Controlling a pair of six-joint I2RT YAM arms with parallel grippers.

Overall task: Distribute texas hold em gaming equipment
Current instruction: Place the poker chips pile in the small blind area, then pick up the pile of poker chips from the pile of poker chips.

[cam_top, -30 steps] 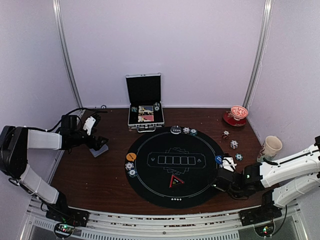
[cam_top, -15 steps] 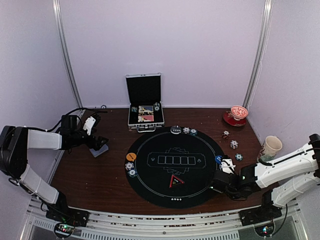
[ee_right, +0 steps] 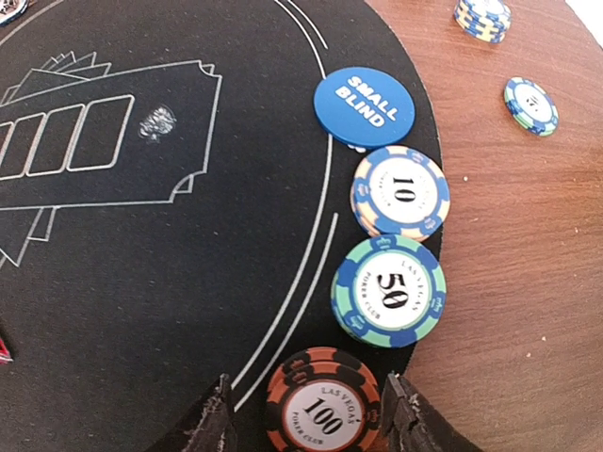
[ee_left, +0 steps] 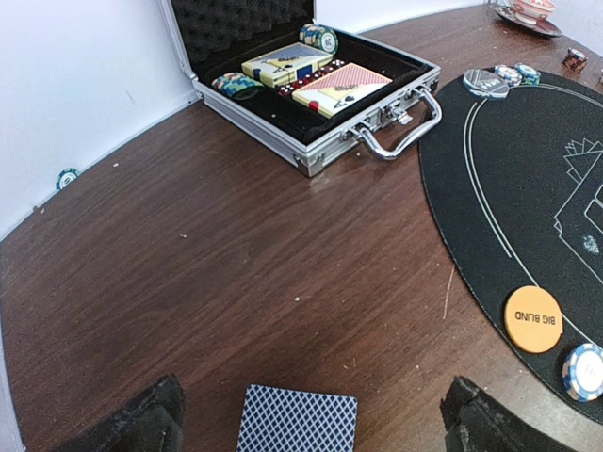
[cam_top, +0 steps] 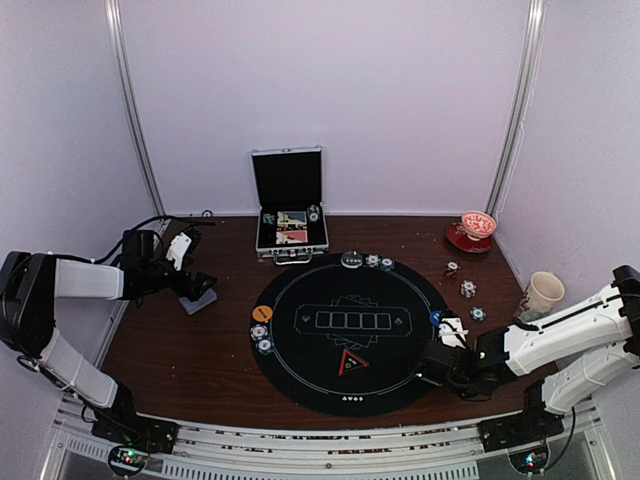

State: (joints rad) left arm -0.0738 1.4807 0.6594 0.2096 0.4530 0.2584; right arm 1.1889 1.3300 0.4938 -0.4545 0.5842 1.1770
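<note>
My right gripper (ee_right: 306, 426) is open at the mat's right edge, one finger on each side of a small stack of red-and-black "100" chips (ee_right: 322, 410), with a gap on both sides. Beyond it along the rim lie a teal "50" chip stack (ee_right: 388, 292), a white-and-blue "10" stack (ee_right: 400, 191) and the blue "SMALL BLIND" button (ee_right: 364, 106). My left gripper (ee_left: 306, 424) is wide open over a blue-backed card (ee_left: 298, 419) lying flat on the wood, left of the mat. The orange "BIG BLIND" button (ee_left: 533, 319) and two chip (ee_left: 584, 370) stacks sit on the mat's left rim.
The round black mat (cam_top: 300, 370) fills the table's middle. The open silver case (cam_top: 289, 215) with card boxes and chips stands behind it. Loose chips (cam_top: 468, 289), a red dish (cam_top: 472, 232) and a paper cup (cam_top: 541, 295) are at the right. A teal chip (ee_left: 66, 178) lies by the wall.
My right gripper has slid a little to the left and nearer along the mat's right rim. The left arm and the card have not moved.
</note>
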